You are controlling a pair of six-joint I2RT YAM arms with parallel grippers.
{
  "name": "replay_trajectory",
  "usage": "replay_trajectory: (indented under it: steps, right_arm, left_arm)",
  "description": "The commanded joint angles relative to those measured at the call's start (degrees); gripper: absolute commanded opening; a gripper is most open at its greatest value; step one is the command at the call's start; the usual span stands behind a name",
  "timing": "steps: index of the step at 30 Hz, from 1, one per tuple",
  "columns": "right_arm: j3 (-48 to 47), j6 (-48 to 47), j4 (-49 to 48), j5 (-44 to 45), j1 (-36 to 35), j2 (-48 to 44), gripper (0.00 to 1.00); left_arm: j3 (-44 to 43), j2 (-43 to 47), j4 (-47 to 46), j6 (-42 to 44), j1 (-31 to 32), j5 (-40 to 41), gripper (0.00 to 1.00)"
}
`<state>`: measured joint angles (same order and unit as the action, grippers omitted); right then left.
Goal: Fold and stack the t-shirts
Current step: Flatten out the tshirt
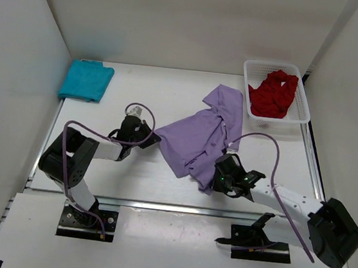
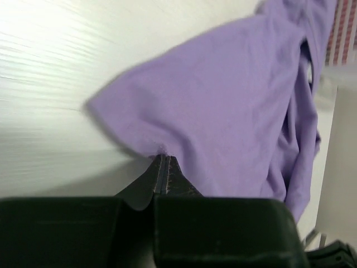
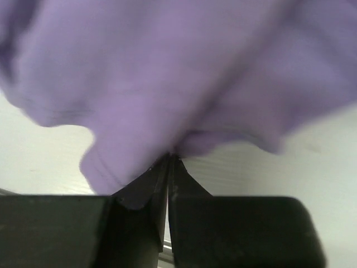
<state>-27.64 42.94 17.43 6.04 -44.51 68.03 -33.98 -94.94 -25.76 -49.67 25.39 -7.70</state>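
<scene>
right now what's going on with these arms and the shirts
Both arms are on the lavender t-shirt, lying crumpled between them: the left gripper is shut on its left corner, the right gripper on its near edge. The teal t-shirt sits folded at the far left; the red t-shirt is bunched in the white basket.

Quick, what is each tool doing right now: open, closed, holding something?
Left tool: closed, pinching an edge of the purple t-shirt.
Right tool: closed, pinching the purple t-shirt too.
</scene>
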Motion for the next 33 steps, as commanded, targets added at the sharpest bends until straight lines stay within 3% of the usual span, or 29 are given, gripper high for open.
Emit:
replay_trajectory:
  steps: [1,5,7,9,12,17,21,25,33]
  right_arm:
    - [4.3,-1.4,10.2,4.2,3.9,-6.0,0.00]
    - [5.2,-4.4,11.9,1.6,10.8,-16.2,0.00]
    - [5.1,-4.7,10.5,-2.2,13.0,-16.9,0.06]
    - [5.4,-4.1,11.6,-1.0,12.1,-17.6,0.26]
    - [6.1,-2.5,11.8,-1.8,11.1,-19.1,0.35]
    - [9.7,-0.2,10.6,-7.0,11.9,-21.4,0.38]
    - [10.3,3.0,7.4,-8.7,8.3,-21.5,0.38]
    - [9.0,4.4,6.7,-7.1,4.3,-18.5,0.36]
    - [4.7,5.4,15.4,0.3,0.3,-11.0,0.32]
  left_arm:
    - [2.2,5.4,-0.9,-0.6,-6.1,-1.4,0.00]
    - [5.3,11.0,-0.6,-1.1,-11.1,-0.6,0.00]
    - [5.2,12.9,0.4,-1.0,-11.9,0.4,0.00]
    - [4.4,13.4,1.7,0.0,-13.2,0.6,0.03]
    - [3.5,13.8,1.8,-0.5,-14.9,0.3,0.04]
    - [3.0,13.6,1.2,0.0,-13.0,0.3,0.04]
    - [3.8,12.7,0.5,-0.3,-11.5,0.4,0.05]
    - [4.6,12.9,-0.3,-0.4,-9.8,0.8,0.04]
    - [6.6,15.4,-1.0,-1.1,-8.5,1.6,0.04]
